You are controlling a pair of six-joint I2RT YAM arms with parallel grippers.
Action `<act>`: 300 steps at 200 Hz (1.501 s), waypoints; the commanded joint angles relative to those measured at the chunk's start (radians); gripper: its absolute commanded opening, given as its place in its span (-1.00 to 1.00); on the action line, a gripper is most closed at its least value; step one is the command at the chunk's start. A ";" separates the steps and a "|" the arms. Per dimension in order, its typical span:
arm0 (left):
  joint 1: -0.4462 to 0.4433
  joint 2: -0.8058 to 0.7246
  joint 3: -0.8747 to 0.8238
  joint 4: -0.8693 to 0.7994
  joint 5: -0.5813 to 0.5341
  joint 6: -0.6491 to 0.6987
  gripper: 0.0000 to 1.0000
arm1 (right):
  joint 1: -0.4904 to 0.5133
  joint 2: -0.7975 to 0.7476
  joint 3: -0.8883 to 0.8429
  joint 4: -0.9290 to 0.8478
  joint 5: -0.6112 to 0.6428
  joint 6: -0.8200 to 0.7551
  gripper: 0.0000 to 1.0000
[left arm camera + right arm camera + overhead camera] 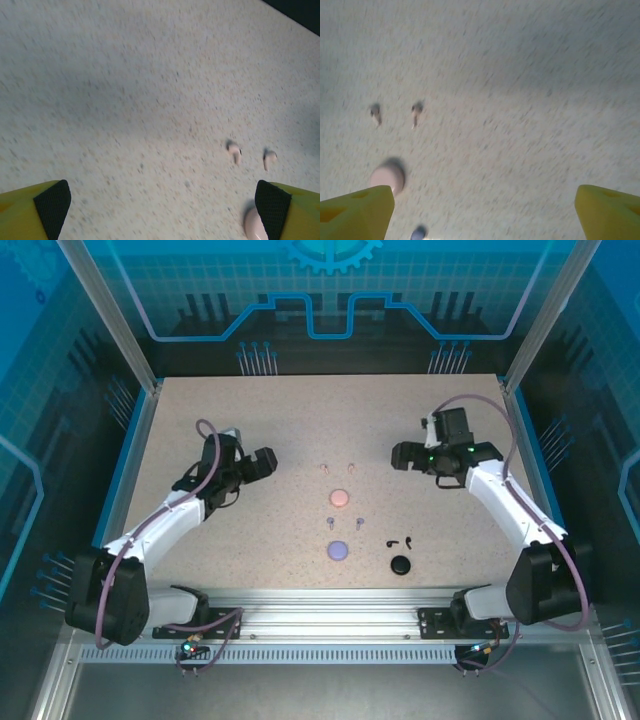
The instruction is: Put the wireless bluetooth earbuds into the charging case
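My left arm (165,520) and right arm (503,502) wore white shells on the long links, with bulky black housings (110,598) at the joints. A mauve cable (205,435) looped along each. My left gripper (162,202) had yellow fingers (25,215) faced with black textured pads (52,204). My right gripper (485,200) was yellow too. Green lights (432,453) dotted my right wrist.

Rt wrist view: smeared w/ motion blur throughout. Pink case (387,176) partly behind yellow finger (355,212); purple earbud (418,232) too blurred for shape. Lt wrist view: pink case (251,225) cut by bottom edge, half-hidden behind pad (272,207). Top view: black earbud (409,537) too small for detail.
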 commanded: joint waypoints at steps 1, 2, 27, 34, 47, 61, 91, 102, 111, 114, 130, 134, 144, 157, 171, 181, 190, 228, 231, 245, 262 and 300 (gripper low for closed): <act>-0.040 -0.027 0.024 -0.077 0.018 -0.155 0.97 | 0.114 -0.033 0.030 -0.193 0.062 0.087 0.88; -0.043 -0.027 0.022 -0.077 0.018 -0.159 0.97 | 0.120 -0.033 0.030 -0.197 0.064 0.090 0.88; -0.082 -0.030 0.008 -0.074 0.018 -0.221 0.97 | 0.254 -0.038 0.022 -0.256 0.096 0.185 0.87; -0.089 -0.030 0.008 -0.081 0.015 -0.236 0.97 | 0.293 -0.036 0.019 -0.265 0.104 0.217 0.86; -0.092 -0.030 0.011 -0.085 0.014 -0.259 0.97 | 0.376 -0.028 0.015 -0.278 0.124 0.281 0.86; -0.092 -0.030 0.023 -0.098 0.010 -0.266 0.98 | 0.462 -0.004 0.019 -0.281 0.139 0.337 0.86; -0.092 -0.027 0.065 -0.157 -0.027 -0.259 0.97 | 0.604 0.105 0.060 -0.297 0.177 0.419 0.88; -0.091 -0.025 0.082 -0.181 -0.044 -0.251 0.97 | 0.638 0.160 0.081 -0.296 0.173 0.421 0.89; -0.088 -0.025 0.093 -0.197 -0.056 -0.241 0.97 | 0.663 0.207 0.104 -0.306 0.173 0.424 0.89; -0.088 -0.025 0.095 -0.200 -0.059 -0.240 0.97 | 0.670 0.225 0.111 -0.307 0.174 0.424 0.89; -0.074 -0.027 0.105 -0.211 -0.062 -0.233 0.97 | 0.707 0.306 0.152 -0.319 0.171 0.422 0.89; -0.066 -0.028 0.106 -0.211 -0.060 -0.234 0.98 | 0.714 0.325 0.162 -0.324 0.172 0.421 0.89; -0.049 -0.028 0.107 -0.212 -0.048 -0.240 0.97 | 0.732 0.368 0.185 -0.336 0.176 0.423 0.89; -0.020 -0.028 0.106 -0.208 -0.024 -0.246 0.97 | 0.749 0.412 0.203 -0.341 0.169 0.428 0.89; 0.000 -0.031 0.103 -0.201 -0.007 -0.245 0.97 | 0.762 0.444 0.213 -0.341 0.161 0.438 0.89; 0.011 -0.033 0.100 -0.196 0.000 -0.244 0.98 | 0.769 0.459 0.216 -0.336 0.149 0.446 0.88; 0.017 -0.037 0.096 -0.193 0.005 -0.242 0.97 | 0.774 0.470 0.216 -0.332 0.142 0.455 0.87; 0.024 -0.054 0.075 -0.180 0.011 -0.240 0.97 | 0.778 0.499 0.199 -0.311 0.135 0.471 0.75; 0.024 -0.054 0.072 -0.180 0.011 -0.239 0.97 | 0.778 0.501 0.199 -0.309 0.136 0.472 0.74; 0.024 -0.057 0.067 -0.179 0.015 -0.241 0.98 | 0.777 0.513 0.198 -0.305 0.134 0.472 0.67; 0.024 -0.060 0.059 -0.175 0.020 -0.246 0.98 | 0.776 0.521 0.189 -0.294 0.132 0.473 0.61; 0.024 -0.057 0.046 -0.163 0.029 -0.254 0.97 | 0.767 0.535 0.176 -0.268 0.121 0.474 0.54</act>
